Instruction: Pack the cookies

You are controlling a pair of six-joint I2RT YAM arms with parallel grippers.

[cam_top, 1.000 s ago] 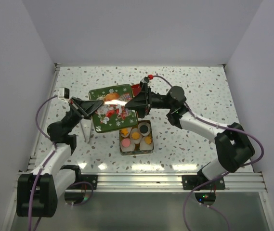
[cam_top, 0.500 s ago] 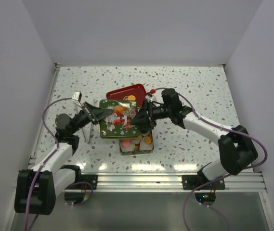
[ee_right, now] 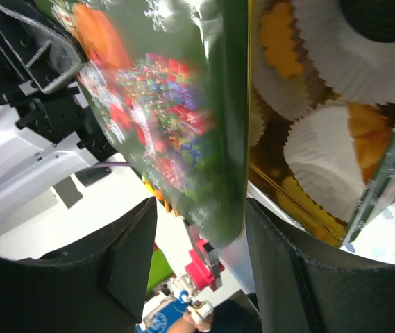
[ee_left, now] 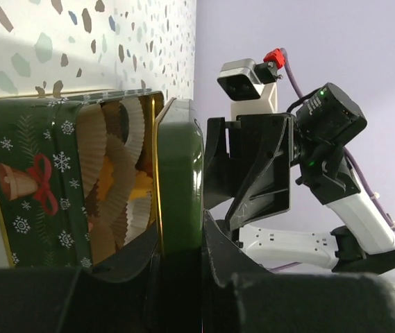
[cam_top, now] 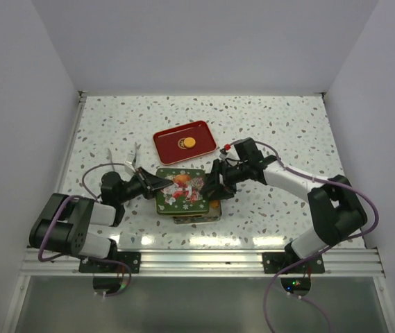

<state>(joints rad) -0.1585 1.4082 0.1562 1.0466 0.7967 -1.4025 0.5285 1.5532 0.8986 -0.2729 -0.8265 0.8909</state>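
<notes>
Left tool (cam_top: 153, 184), right tool (cam_top: 212, 189) pinch glossy rectangular lid (cam_top: 181, 191).

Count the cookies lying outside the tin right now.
1: an orange cookie on the red tray, beyond the tin. Others inside the tin are mostly hidden under the lid.

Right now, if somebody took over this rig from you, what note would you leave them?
The left claw is shut on the lid, the right claw on its opposite edge.
Most cookies sit in paper cups inside the tin; one cookie lies on the red tray.
Done: cups loaded in the tin.
Left: the lid is over the tin but not seated; lower it and release. Probably pack the tray cookie first.
</notes>
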